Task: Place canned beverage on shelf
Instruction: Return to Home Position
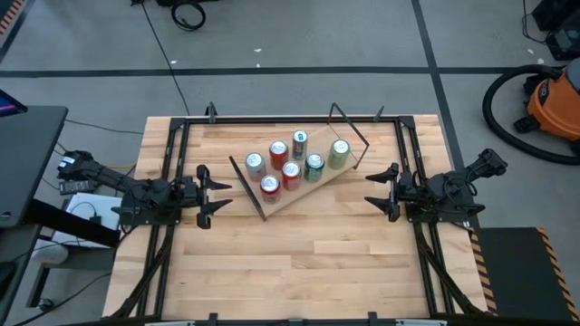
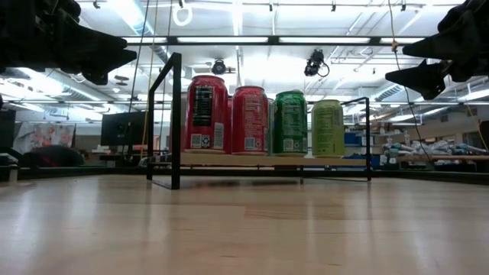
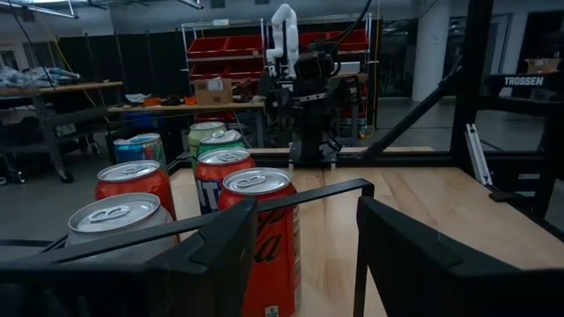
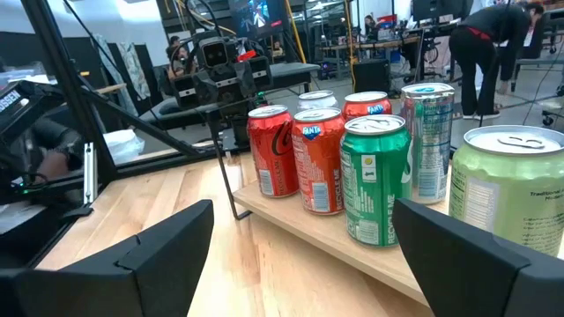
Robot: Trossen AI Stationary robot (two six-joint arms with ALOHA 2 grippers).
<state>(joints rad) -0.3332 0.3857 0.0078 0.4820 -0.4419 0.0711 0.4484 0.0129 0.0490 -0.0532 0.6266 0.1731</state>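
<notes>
Several beverage cans, red (image 1: 278, 152), silver (image 1: 256, 163), green (image 1: 314, 166) and pale green (image 1: 339, 152), stand upright on the shelf (image 1: 308, 188). The shelf is a light-wood plank with black rod frames at both ends, lying aslant at the table's middle. The low view shows the cans (image 2: 249, 121) in a row on the plank (image 2: 267, 161). My left gripper (image 1: 217, 195) (image 3: 307, 207) hovers level to the shelf's left, open and holding nothing. My right gripper (image 1: 379, 190) (image 4: 301, 207) hovers level to the shelf's right, also open and holding nothing.
Black frame rails (image 1: 172, 163) run along the table's left, right and far sides. Bare wood (image 1: 299, 263) lies between the shelf and the near edge. An orange vacuum (image 1: 553, 104) stands on the floor beyond the far right corner. A person (image 4: 480, 44) shows in the room behind.
</notes>
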